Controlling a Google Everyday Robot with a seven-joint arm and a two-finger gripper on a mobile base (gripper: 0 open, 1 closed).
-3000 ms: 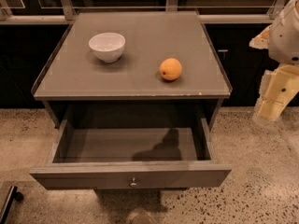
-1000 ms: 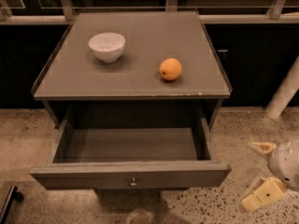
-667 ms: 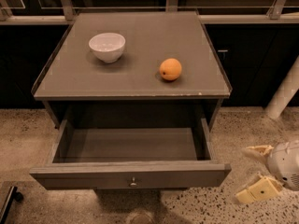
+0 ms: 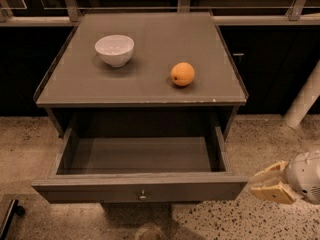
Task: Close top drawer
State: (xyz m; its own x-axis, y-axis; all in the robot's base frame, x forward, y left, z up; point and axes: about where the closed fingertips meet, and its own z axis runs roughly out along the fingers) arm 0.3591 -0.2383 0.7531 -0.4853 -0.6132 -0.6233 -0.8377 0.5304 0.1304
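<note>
The top drawer is a wide grey-brown wooden drawer under the table top. It stands pulled far out toward me, and its inside looks empty. A small round metal knob sits at the centre of its front. My gripper is cream-coloured and low at the right, just beside the right end of the drawer front, close to its corner. It holds nothing that I can see.
A white bowl and an orange sit on the grey table top. Dark cabinets run behind the table. A pale post stands at the right. The floor is speckled stone.
The gripper has come down from beside the table top to floor height, then partly closed its fingers by the drawer front's right end. The drawer, bowl and orange have not moved.
</note>
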